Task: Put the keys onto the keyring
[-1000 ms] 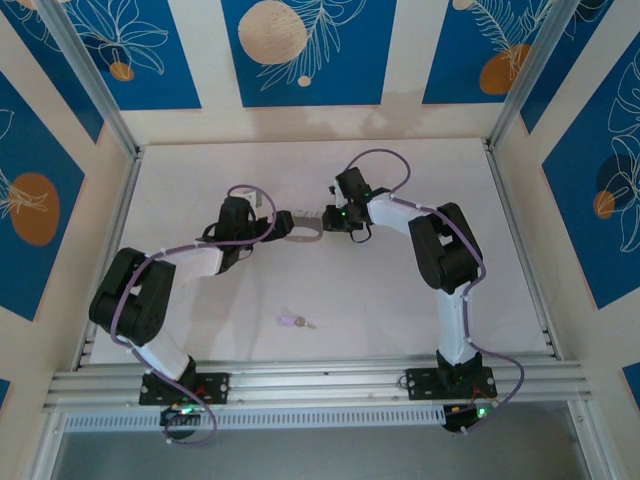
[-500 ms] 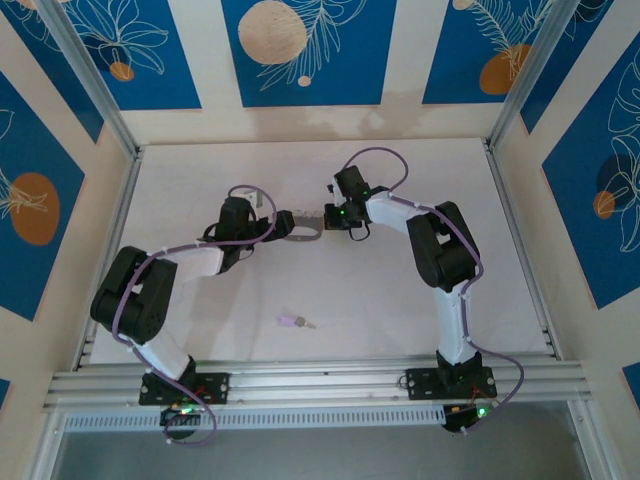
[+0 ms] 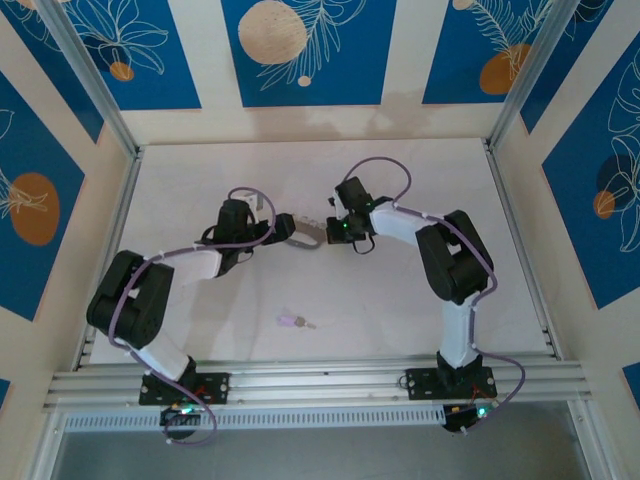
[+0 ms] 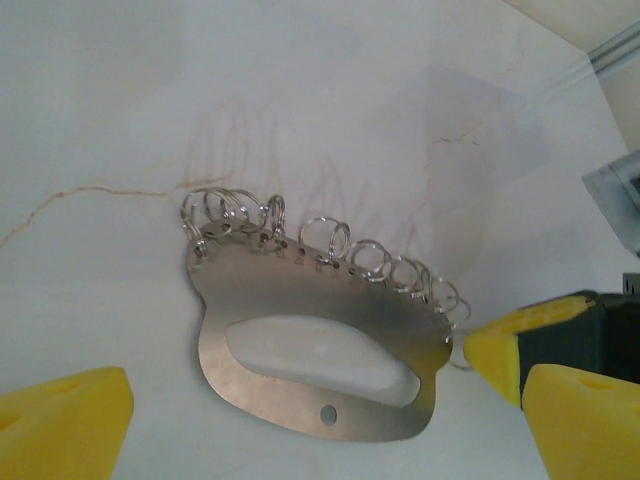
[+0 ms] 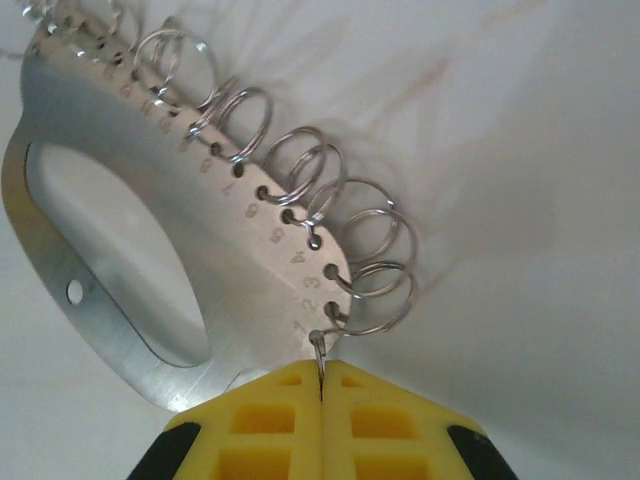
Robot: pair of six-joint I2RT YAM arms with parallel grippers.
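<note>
The keyring (image 3: 306, 234) is a flat silver plate (image 4: 300, 290) with an oval cut-out and a row of small split rings (image 5: 340, 200) along its numbered edge. It lies mid-table between the two arms. My right gripper (image 5: 320, 385) is shut on the thin end ring (image 5: 320, 352) at hole 1, and its yellow tip (image 4: 492, 345) touches the plate's right end. My left gripper (image 4: 325, 425) is open, its yellow fingers (image 4: 70, 425) wide on either side of the plate's near edge. The key (image 3: 292, 321), with its lilac head, lies alone on the table nearer the bases.
The white table (image 3: 200, 180) is ringed by metal rails and a front rail (image 3: 320, 385). Both arms reach inward and meet at the plate. Purple cables loop over both arms.
My right gripper has closed on the end ring. It and the plate have shifted slightly toward the near edge. The left arm has barely moved.
</note>
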